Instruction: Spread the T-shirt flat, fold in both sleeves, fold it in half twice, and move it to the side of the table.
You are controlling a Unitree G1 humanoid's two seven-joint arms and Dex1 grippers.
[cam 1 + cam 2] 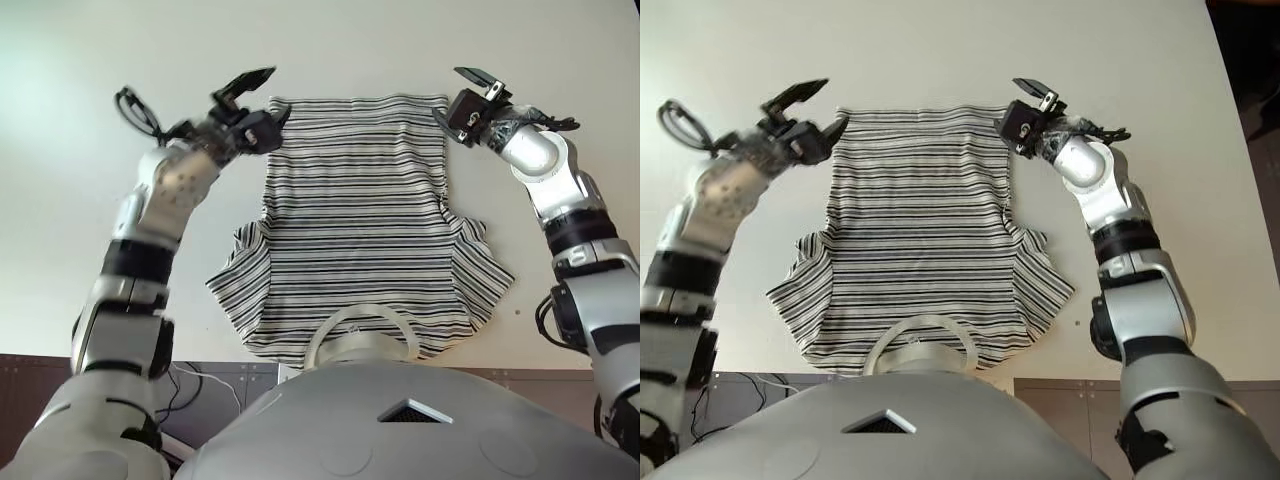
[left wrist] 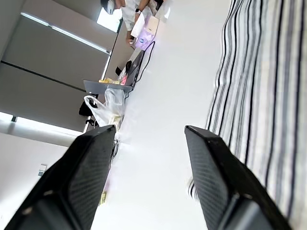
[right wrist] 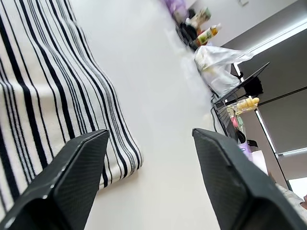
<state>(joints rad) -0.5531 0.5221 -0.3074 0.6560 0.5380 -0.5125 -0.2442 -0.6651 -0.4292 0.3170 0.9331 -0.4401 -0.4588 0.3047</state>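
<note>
A black-and-white striped T-shirt (image 1: 355,210) lies spread on the white table (image 1: 80,60), hem at the far side, collar nearest me, sleeves out to both sides. My left gripper (image 1: 262,98) hovers open just above the hem's far left corner. Open too, my right gripper (image 1: 462,98) hangs over the far right corner. In the left wrist view the striped cloth (image 2: 268,96) lies beside the two dark fingers (image 2: 91,177). In the right wrist view the hem corner (image 3: 129,163) sits between the spread fingers (image 3: 76,177), below them. Neither gripper holds any cloth.
Bare white table surrounds the shirt on the left, right and far sides. The table's near edge (image 1: 120,354) runs just below the collar. On the table's far end stand a laptop (image 2: 129,72), a plastic bag (image 3: 218,62) and bottles.
</note>
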